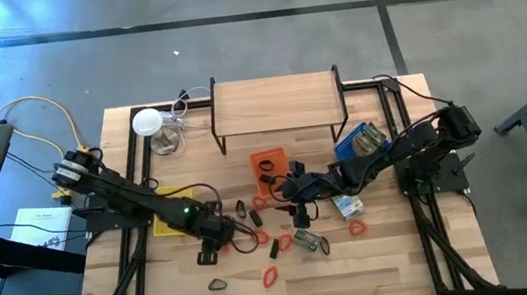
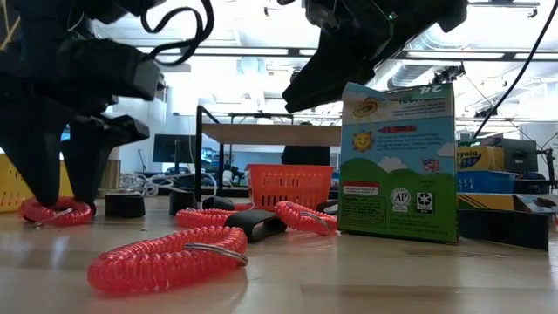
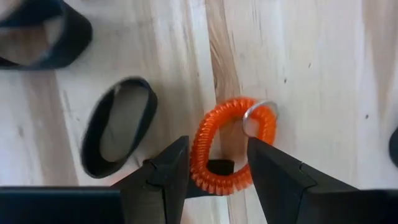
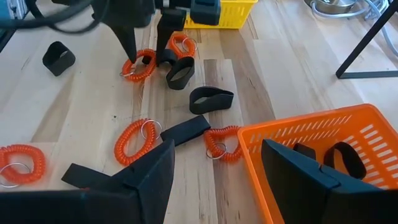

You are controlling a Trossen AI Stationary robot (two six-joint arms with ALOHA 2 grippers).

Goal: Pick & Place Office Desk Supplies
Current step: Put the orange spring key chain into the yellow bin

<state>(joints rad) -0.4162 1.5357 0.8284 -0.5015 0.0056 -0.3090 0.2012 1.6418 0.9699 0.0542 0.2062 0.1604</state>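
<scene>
An orange coiled loop (image 3: 233, 146) with a silver ring (image 3: 260, 117) lies flat on the wooden table. My left gripper (image 3: 217, 149) points down over it, open, one finger on each side of the coil's near part; the low view shows its tips down at the coil (image 2: 54, 212). More orange coils (image 4: 134, 140) and black bands (image 4: 211, 98) lie scattered around. My right gripper (image 4: 217, 180) hangs open and holds nothing, above the table beside the orange tray (image 4: 323, 134), which has black bands inside. My left gripper has its open fingers (image 3: 171, 165) standing across the orange coil from above. I cannot tell whether the tips touch the coil. The coil lies flat on the table.
A crayon box (image 2: 399, 161) stands upright near the right arm. A yellow tray (image 1: 171, 197) lies under the left arm, and a blue tray (image 1: 358, 141) sits at the right. A wooden shelf (image 1: 276, 103) and a white lamp (image 1: 147, 122) stand at the far side.
</scene>
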